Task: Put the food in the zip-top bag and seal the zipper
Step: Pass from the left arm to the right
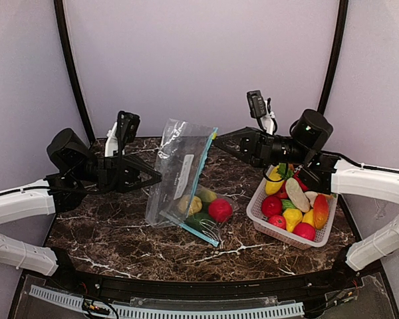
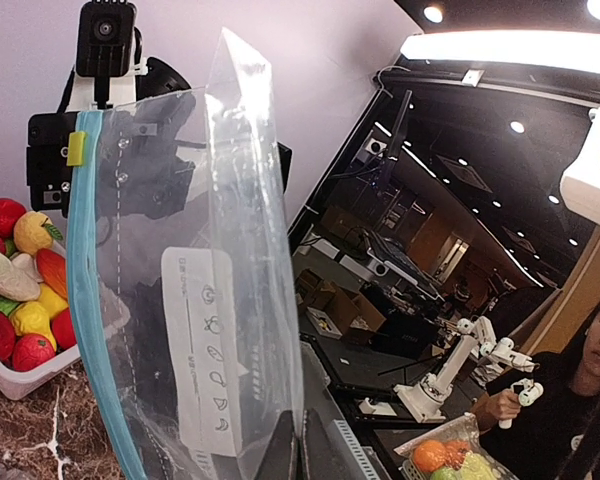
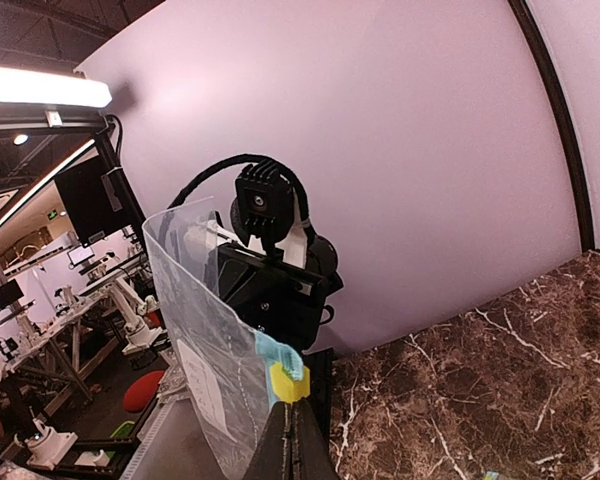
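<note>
The clear zip-top bag [image 1: 181, 174] with a blue zipper strip hangs tilted above the table, held between both grippers. Food lies in another zip-top bag on the table: a red apple [image 1: 219, 210], a yellow piece [image 1: 189, 204] and a green piece [image 1: 202, 222]. My left gripper [image 1: 158, 177] is shut on the held bag's side edge, as the left wrist view [image 2: 300, 455] shows. My right gripper [image 1: 216, 137] is shut at the yellow slider [image 3: 288, 383] on the zipper's top end, with the tips [image 3: 293, 440] pinched just under it. The slider also shows in the left wrist view [image 2: 76, 148].
A white slotted basket [image 1: 261, 214] stands at the right, holding several more toy fruits and vegetables in red, yellow, orange and white [image 1: 296, 211]. It also shows in the left wrist view [image 2: 20, 378]. The table is dark marble [image 1: 106, 226] with a purple backdrop behind it.
</note>
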You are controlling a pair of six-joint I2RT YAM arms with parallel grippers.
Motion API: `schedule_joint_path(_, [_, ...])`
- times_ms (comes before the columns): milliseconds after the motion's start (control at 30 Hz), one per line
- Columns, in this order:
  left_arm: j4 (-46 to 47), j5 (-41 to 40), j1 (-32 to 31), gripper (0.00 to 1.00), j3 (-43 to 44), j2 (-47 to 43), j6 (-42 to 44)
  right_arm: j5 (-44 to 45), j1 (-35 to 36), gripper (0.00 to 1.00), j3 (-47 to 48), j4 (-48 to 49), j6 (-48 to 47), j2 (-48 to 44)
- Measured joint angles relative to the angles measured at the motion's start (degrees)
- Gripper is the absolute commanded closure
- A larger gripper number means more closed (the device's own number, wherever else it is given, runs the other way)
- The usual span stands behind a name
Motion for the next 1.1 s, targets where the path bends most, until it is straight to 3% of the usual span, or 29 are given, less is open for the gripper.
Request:
schedule_joint_path(167, [-1.0, -0.8, 0.0, 0.99, -0.5, -1.2, 1.2, 0.0, 0.0, 1.00, -0.1, 0.0, -0.1, -0.2])
schedule_joint_path(433, [-1.2, -1.2, 0.0, 0.99, -0.5, -1.9, 1.3, 0.1, 0.0, 0.66, -1.1, 0.7, 0.0, -0.2])
schedule_joint_path(767, [-1.2, -0.9, 0.0, 0.99, -0.5, -1.9, 0.6, -1.1, 0.0, 0.43, -1.2, 4.5, 2.5, 5.2])
schedule_joint_path(1100, [-0.6, -0.7, 0.0, 0.99, -0.5, -1.9, -0.6, -3.2, 0.0, 0.36, 0.6, 4.8, 2.6, 7.1])
